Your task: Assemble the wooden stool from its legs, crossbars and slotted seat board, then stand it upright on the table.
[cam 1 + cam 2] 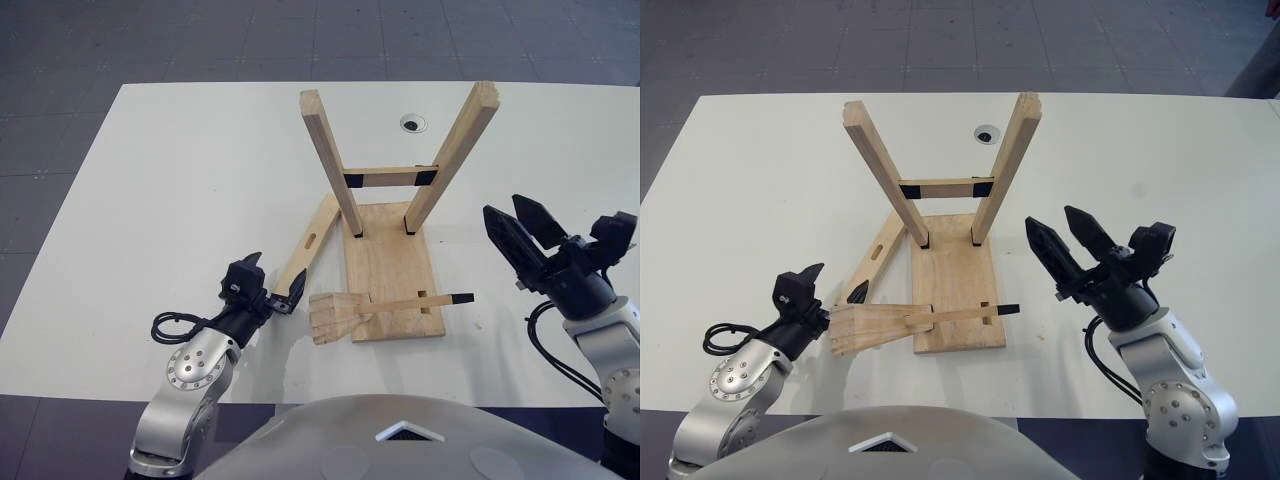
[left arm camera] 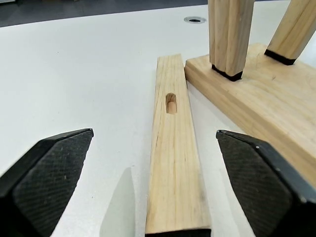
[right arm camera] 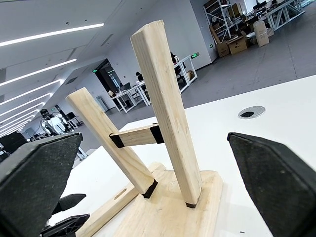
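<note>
The left pincer (image 2: 154,136) is held wide open low over the worktop (image 1: 180,180), with the near end of a loose leg (image 2: 174,163) lying between its fingers (image 2: 54,173); no contact with the wood is seen. The right pincer (image 1: 1052,218) is likewise spread wide and grasps nothing, and is raised just to the right of the seat board (image 1: 395,270). The board is laid flat on the worktop, with two upright legs (image 1: 330,160) set into its far end and joined by a crossbar (image 1: 390,177) with black ends. The loose leg is laid along the board's left edge. Another leg piece (image 1: 335,315), with a thin bar (image 1: 420,302) attached, stands upright in the board's near end.
</note>
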Available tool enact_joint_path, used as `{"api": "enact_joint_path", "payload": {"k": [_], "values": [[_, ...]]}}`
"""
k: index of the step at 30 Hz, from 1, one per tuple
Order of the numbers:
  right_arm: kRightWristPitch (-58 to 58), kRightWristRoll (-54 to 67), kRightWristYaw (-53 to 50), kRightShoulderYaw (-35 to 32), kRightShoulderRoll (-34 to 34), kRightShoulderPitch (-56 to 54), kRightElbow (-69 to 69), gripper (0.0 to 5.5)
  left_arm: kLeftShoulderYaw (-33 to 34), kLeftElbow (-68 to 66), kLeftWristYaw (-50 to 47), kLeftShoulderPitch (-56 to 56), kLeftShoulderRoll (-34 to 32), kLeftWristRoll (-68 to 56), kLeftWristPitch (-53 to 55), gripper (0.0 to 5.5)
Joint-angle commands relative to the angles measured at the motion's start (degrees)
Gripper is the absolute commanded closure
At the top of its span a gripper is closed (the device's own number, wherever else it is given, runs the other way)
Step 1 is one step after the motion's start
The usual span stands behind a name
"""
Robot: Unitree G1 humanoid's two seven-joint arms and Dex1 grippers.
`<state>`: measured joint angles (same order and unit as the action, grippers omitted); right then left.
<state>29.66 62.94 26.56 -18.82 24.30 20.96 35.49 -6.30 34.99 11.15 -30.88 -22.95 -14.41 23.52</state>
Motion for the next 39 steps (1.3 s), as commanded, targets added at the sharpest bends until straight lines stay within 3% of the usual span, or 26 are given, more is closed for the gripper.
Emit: {"api": "enact_joint_path", "payload": {"k": [1, 17, 34, 36, 39], "values": [[0.42, 0.81, -0.8, 0.2, -0.1, 0.23, 1.18, 0.0, 0.02, -1.76, 0.33, 0.76, 0.29, 1.76, 0.91, 0.87], [0.23, 1.07, -2.73, 1.86, -0.67, -0.16, 2.38, 0.0, -0.27, -9.41, 6.94, 2.85, -1.1, 2.26, 6.34, 0.87], [-0.02, 1.8, -3.48, 1.33, -0.48, -0.57, 2.84, 0.0, 0.79, -12.49, 8.72, 2.89, -0.85, 2.14, 3.2, 3.43], [-0.03, 1.91, -3.64, 1.25, -0.41, -0.89, 2.82, 0.0, 2.03, -12.96, 9.4, 3.21, -0.26, 0.8, 2.35, 3.43], [-0.8, 1.94, -5.4, 0.17, -0.66, -3.0, 1.97, 0.0, 9.84, -13.08, 8.0, 7.54, 3.58, -5.67, 0.08, 3.43]]}}
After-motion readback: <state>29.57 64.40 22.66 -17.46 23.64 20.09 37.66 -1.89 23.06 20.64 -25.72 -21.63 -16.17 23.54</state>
